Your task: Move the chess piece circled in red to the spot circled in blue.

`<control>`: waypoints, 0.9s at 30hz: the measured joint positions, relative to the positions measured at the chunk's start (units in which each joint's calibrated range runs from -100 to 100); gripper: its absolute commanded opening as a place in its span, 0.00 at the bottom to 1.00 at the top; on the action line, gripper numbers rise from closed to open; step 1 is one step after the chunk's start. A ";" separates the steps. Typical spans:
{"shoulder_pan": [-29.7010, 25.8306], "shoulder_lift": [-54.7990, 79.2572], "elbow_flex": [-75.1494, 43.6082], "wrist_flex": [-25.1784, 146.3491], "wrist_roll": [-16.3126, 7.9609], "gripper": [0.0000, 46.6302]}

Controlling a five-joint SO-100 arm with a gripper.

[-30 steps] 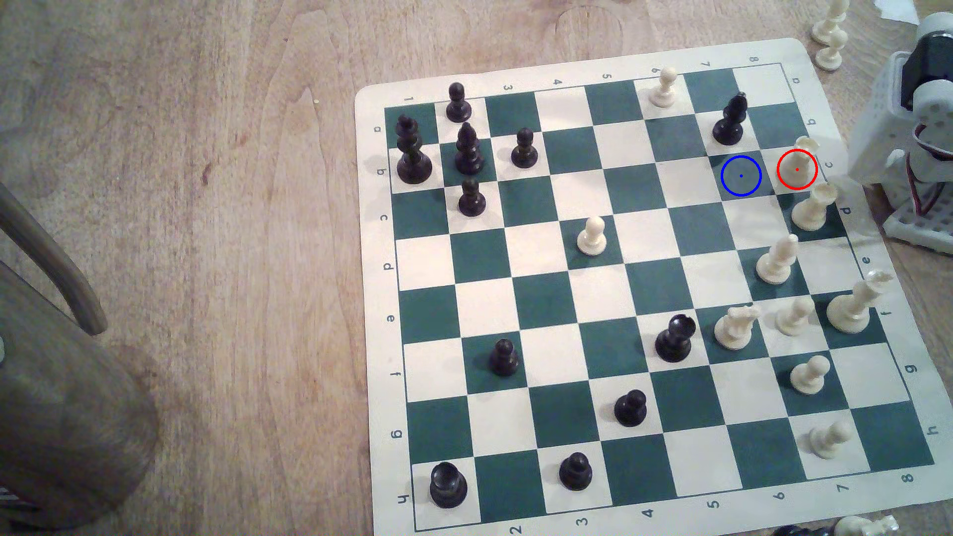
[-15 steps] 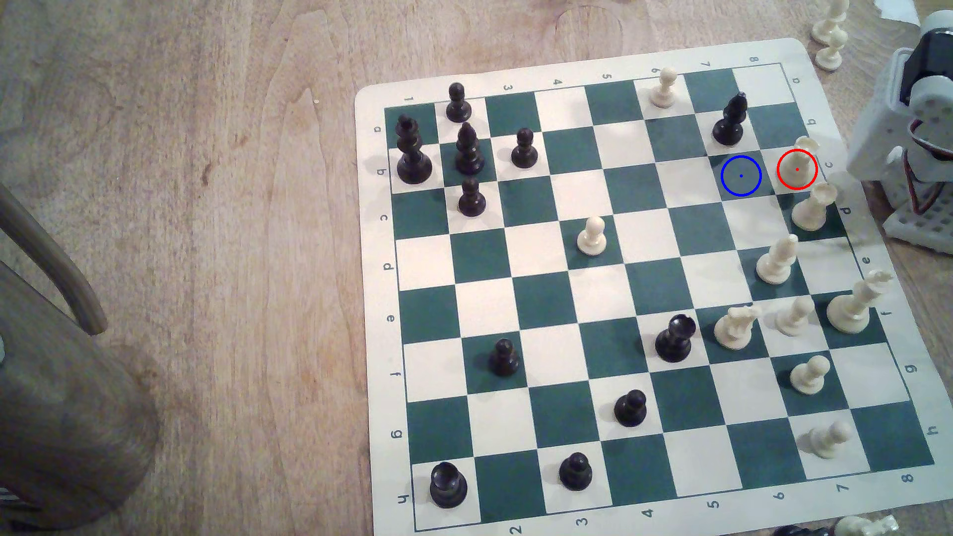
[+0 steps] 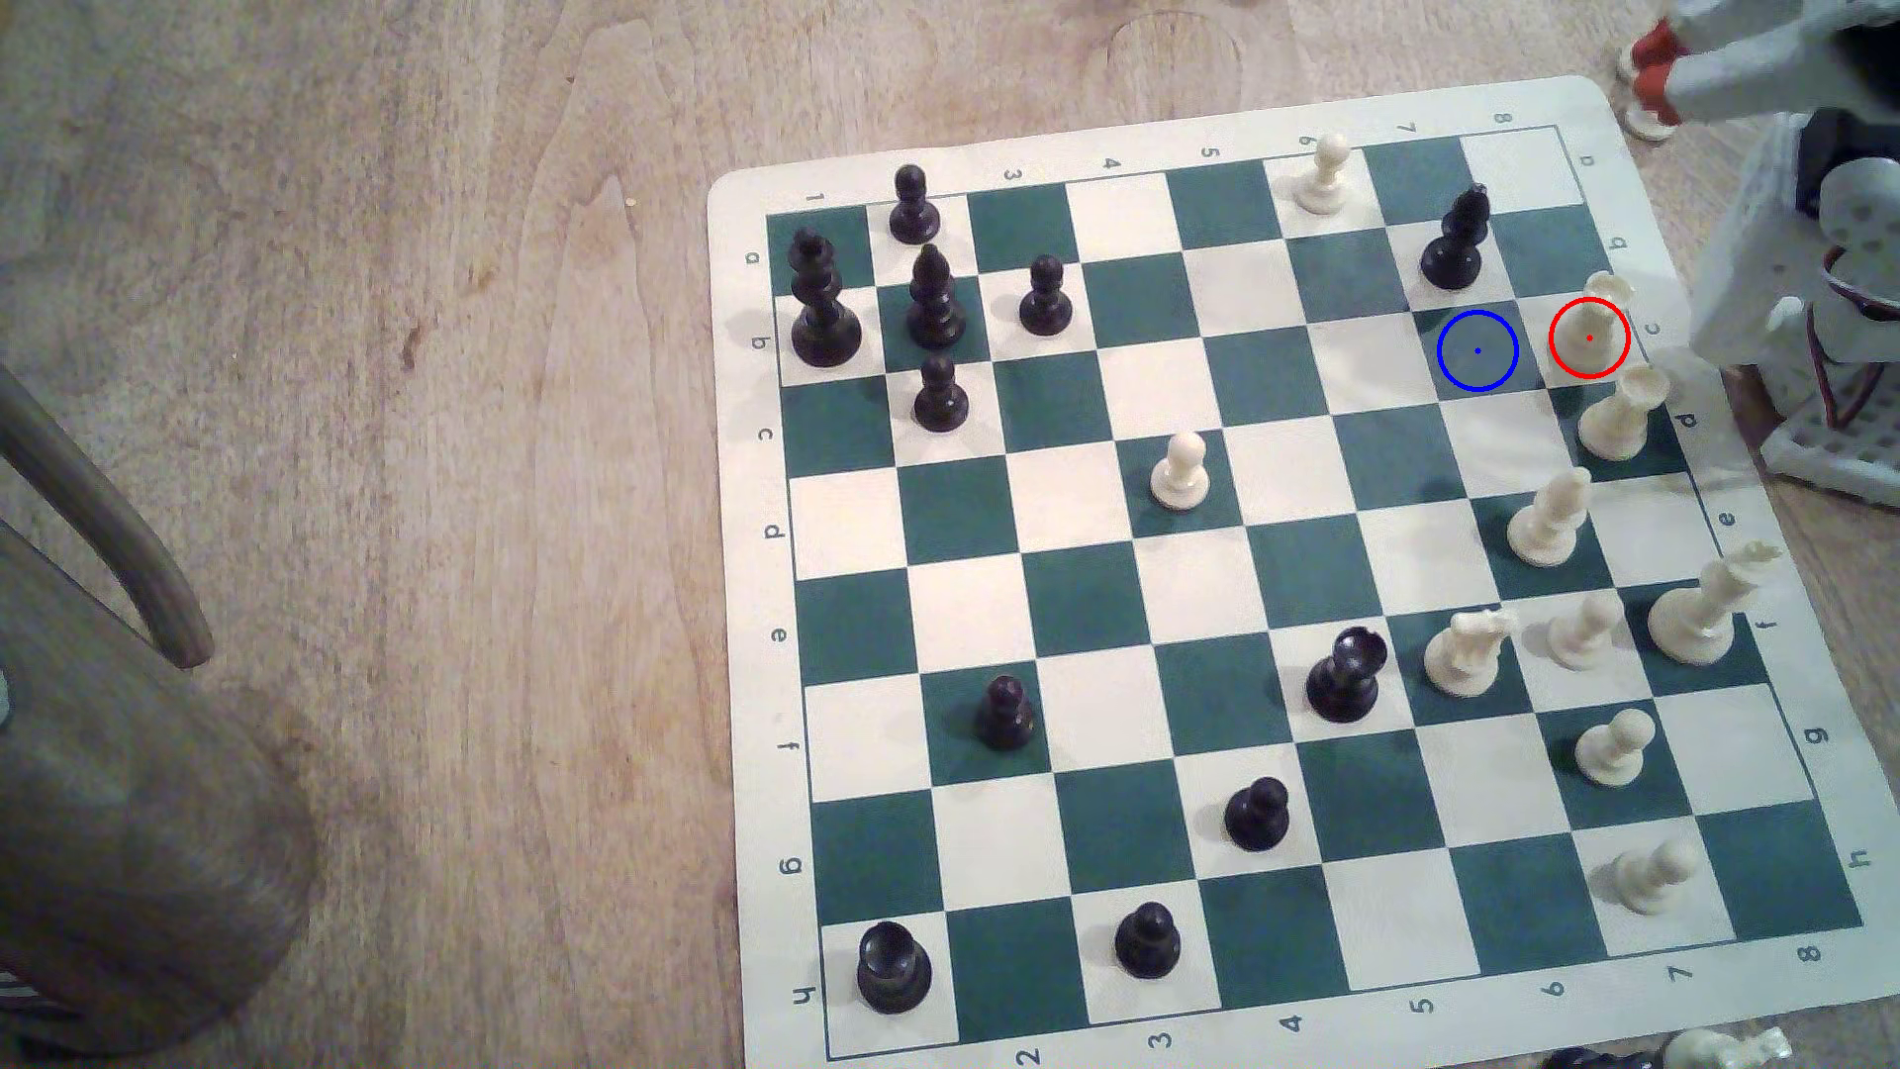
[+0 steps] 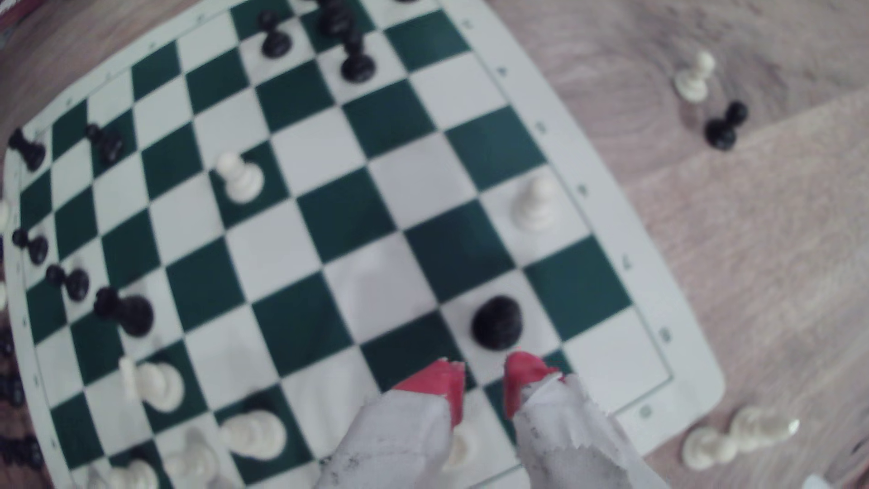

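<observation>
Green-and-white chessboard (image 3: 1275, 134) dotted with black and cream pieces, cream chess piece (image 3: 1600, 308) on its red-ringed square, blue-ringed spot (image 3: 1477, 351) alongside, red-tipped gripper (image 4: 484, 376) above, slightly spread, empty.

Pale grained wooden tabletop (image 3: 411, 308), softly and evenly lit.

The spot (image 3: 1477, 351) is bare. A black piece (image 3: 1453, 242) stands just behind it, and a cream piece (image 3: 1619, 416) stands close beside the chess piece (image 3: 1597, 319).
</observation>
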 measured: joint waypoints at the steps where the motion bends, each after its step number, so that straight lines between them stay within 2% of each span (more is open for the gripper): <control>1: -0.52 1.01 0.00 0.00 -0.44 0.12; 4: -2.65 8.63 0.00 0.00 -1.95 0.09; 6: -4.42 12.32 0.00 0.00 -3.27 0.13; 7: -5.53 14.75 0.00 0.00 -3.86 0.24; 8: -7.15 19.10 0.00 0.00 -4.74 0.28; 11: -7.96 22.79 0.00 0.00 -5.13 0.46; 14: -8.11 24.88 0.00 0.00 -5.18 0.56; 27: -5.97 30.83 4.52 -0.80 -5.27 0.45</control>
